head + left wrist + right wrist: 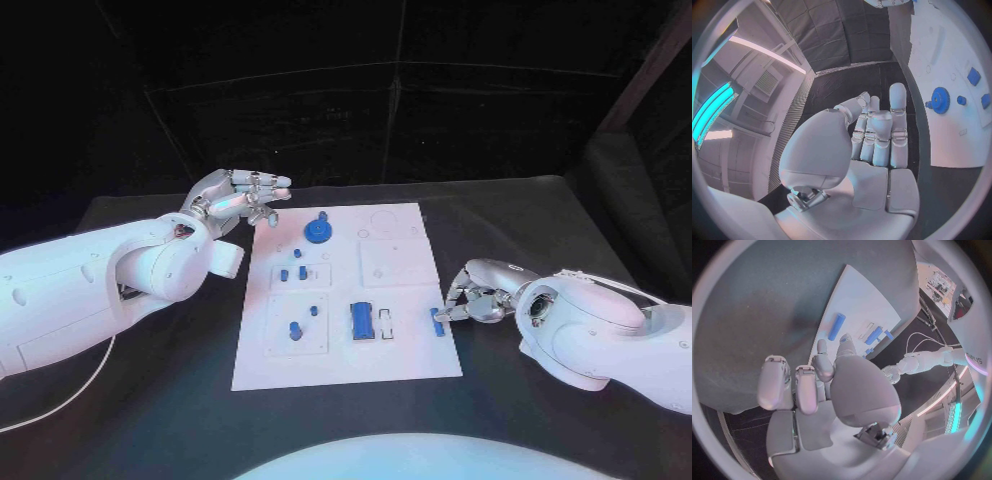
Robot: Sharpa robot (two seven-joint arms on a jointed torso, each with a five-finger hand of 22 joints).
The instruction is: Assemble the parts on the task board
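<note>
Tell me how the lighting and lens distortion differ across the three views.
Head view: dark surroundings, a cool bluish light on the white task board, edges nearly straight. Left wrist view: strong fisheye, the board's edge bows, bright cyan strip lights glare at the side, and the left hand is evenly lit. Right wrist view: same circular bending, the board curves away, and the right hand looks soft and bluish.

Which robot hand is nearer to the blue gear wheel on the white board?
The left robot hand. It hovers just off the board's far left corner, beside the gear wheel. The right robot hand is at the board's right edge, further away.
</note>
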